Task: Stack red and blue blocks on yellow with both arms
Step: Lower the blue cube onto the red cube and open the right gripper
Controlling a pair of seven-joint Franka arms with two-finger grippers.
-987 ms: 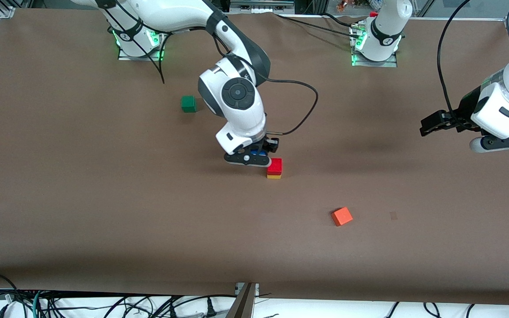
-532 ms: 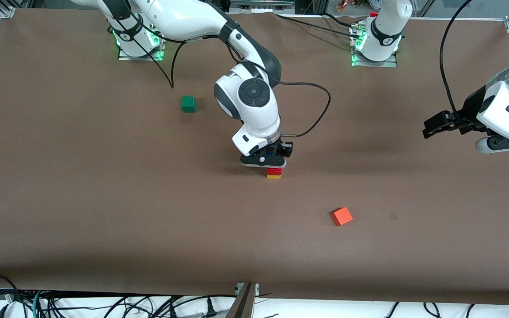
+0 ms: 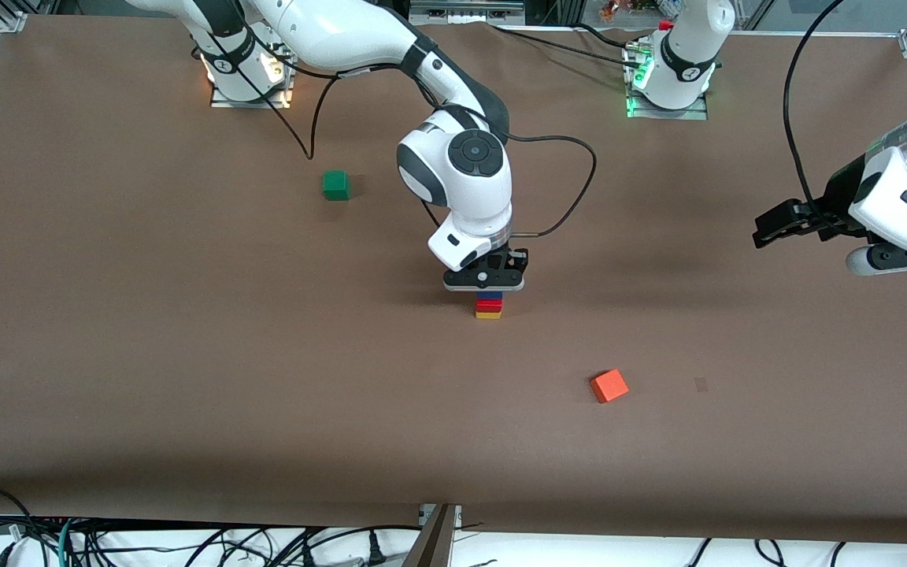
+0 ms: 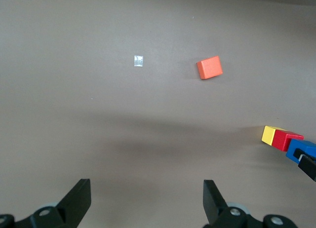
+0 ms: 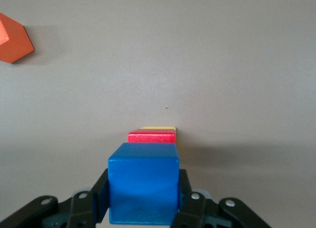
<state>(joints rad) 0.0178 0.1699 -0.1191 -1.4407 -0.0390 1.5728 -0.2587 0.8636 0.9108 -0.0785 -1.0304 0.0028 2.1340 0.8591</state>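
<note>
Closely seen from the right wrist: black fingers pinch the blue cube by two opposite side faces, its top face flat and level. Solid blue, matte, crisp edges. Right gripper sits over the stack near the table's middle, blue cube just above the red cube; whether the two touch cannot be told. Red cube deep red, resting squarely on the yellow cube, of which only a thin bright strip shows in the right wrist view. From the front, yellow cube is the lowest band, sitting on the brown table. All three cubes look the same size.

Left gripper hangs over the left arm's end of the table, well apart from the stack, waiting; its fingers are spread wide with nothing between them.

Orange cube lies nearer the front camera than the stack, toward the left arm's end. Green cube lies farther from the camera, toward the right arm's end.
</note>
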